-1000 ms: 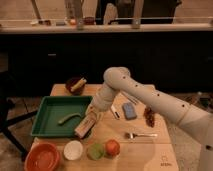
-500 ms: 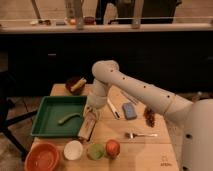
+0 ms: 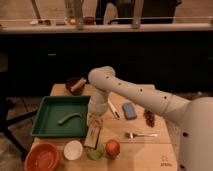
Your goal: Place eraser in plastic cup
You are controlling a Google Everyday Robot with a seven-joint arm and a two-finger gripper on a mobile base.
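Note:
My gripper (image 3: 94, 121) hangs from the white arm over the table's front middle, just right of the green tray. It is shut on the eraser (image 3: 92, 136), a long tan-sided block with a dark face. The eraser is held on end and tilted. Its lower end is right over the small light-green plastic cup (image 3: 95, 152), at or just inside the rim; I cannot tell whether it touches. The cup stands between a white cup (image 3: 73, 150) and an orange-red fruit (image 3: 113, 147).
A green tray (image 3: 48, 125) holding a green curved item lies at the left. An orange bowl (image 3: 42, 157) sits at the front left. A blue-grey pad (image 3: 129, 110), a fork (image 3: 140, 135), a white utensil (image 3: 113, 108) and a brown bowl (image 3: 75, 85) lie around the arm.
The gripper has carried the eraser down and toward the front, from beside the tray's edge to over the green cup. The arm's elbow swung left.

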